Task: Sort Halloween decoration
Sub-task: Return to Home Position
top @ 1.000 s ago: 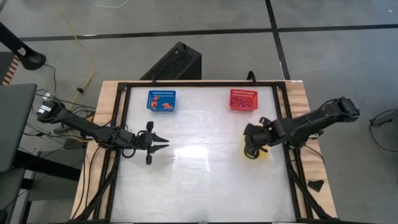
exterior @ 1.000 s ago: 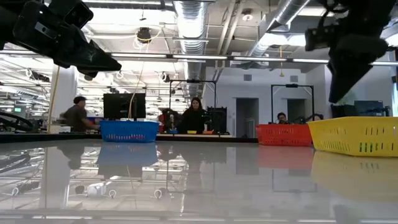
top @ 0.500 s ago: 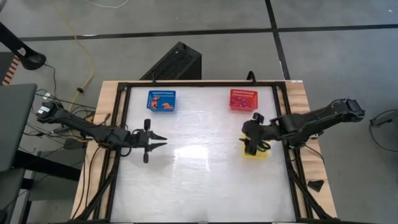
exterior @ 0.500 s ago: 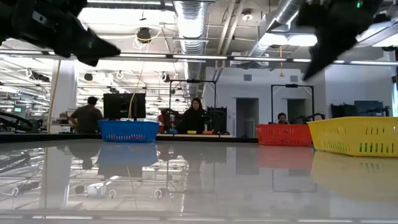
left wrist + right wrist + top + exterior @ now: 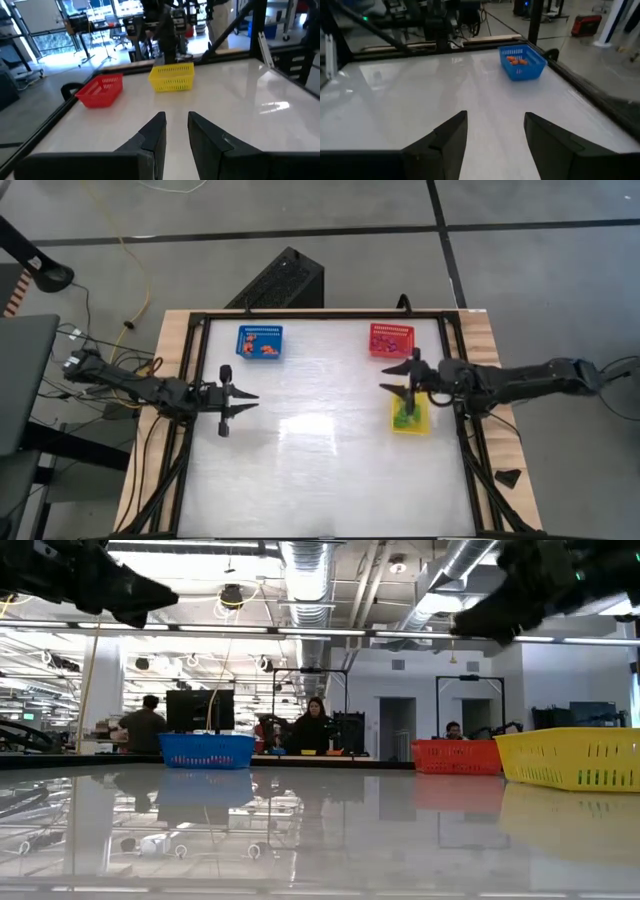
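The Halloween decoration lies sorted in three mesh baskets: orange pieces in the blue basket [image 5: 260, 342], purple ones in the red basket [image 5: 391, 340], green ones in the yellow basket [image 5: 410, 416]. My left gripper [image 5: 248, 395] hovers level at the table's left side and points toward the right edge. Its fingers [image 5: 159, 125] stand a little apart with nothing between them. My right gripper [image 5: 392, 377] hovers level just beyond the yellow basket's far end and points toward the left edge. It is open and empty [image 5: 495, 117].
The blue basket [image 5: 522, 62] and the red basket [image 5: 100, 90] stand near the far edge, the yellow basket [image 5: 172, 77] at the right side. A black frame [image 5: 195, 380] rims the glossy white tabletop. People sit at desks in the room beyond the table.
My right gripper has come up from over the yellow basket and tipped from pointing down to level, moving toward the far edge. My left gripper has drawn back toward the table's left edge and risen a little.
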